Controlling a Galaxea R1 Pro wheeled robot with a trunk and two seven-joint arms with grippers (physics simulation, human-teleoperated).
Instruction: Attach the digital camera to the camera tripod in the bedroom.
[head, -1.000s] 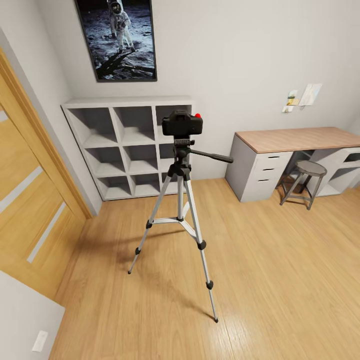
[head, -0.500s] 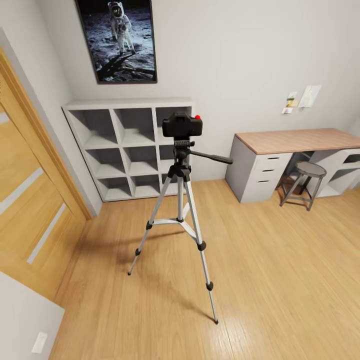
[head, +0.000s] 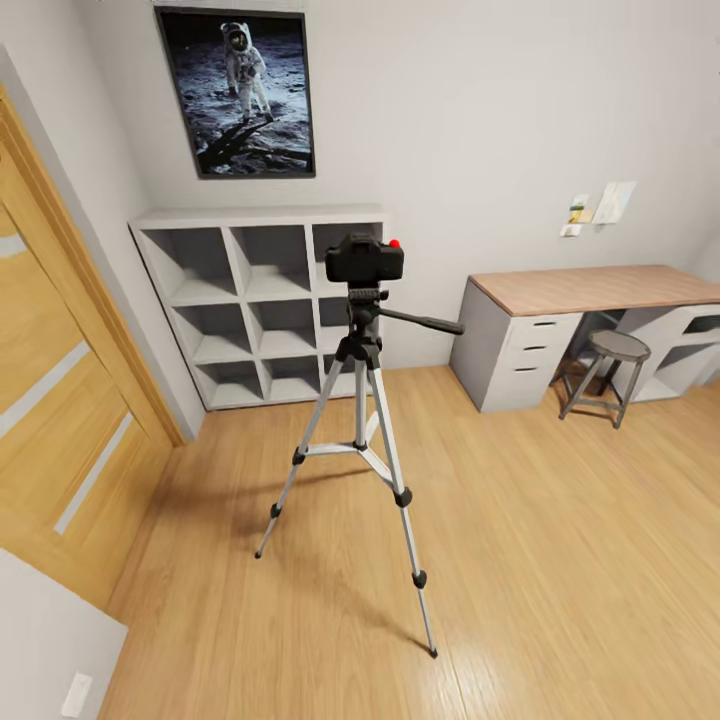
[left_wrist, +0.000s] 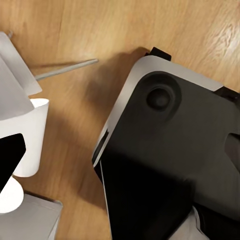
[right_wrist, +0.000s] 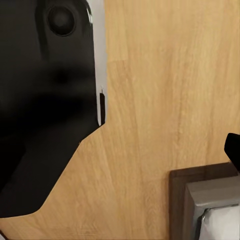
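Note:
The camera tripod (head: 361, 412) stands on the light wood floor in the middle of the head view, its three silver legs spread. The black digital camera (head: 363, 261) sits upright on the tripod's black head, red button (head: 395, 243) on top. The pan handle (head: 425, 322) points right towards the desk. Both wrist views look down at wood floor and my own dark base (left_wrist: 170, 165) (right_wrist: 45, 100).
A grey cube shelf (head: 255, 300) stands against the back wall behind the tripod, under the astronaut poster (head: 240, 90). A wood-topped desk (head: 590, 288) and stool (head: 605, 370) are at the right. A wooden door (head: 60, 400) is at the left. Open floor (head: 560, 560) surrounds the tripod.
The head view has shifted, so the whole room sits a little lower and smaller in the picture. The tripod and camera stand as before.

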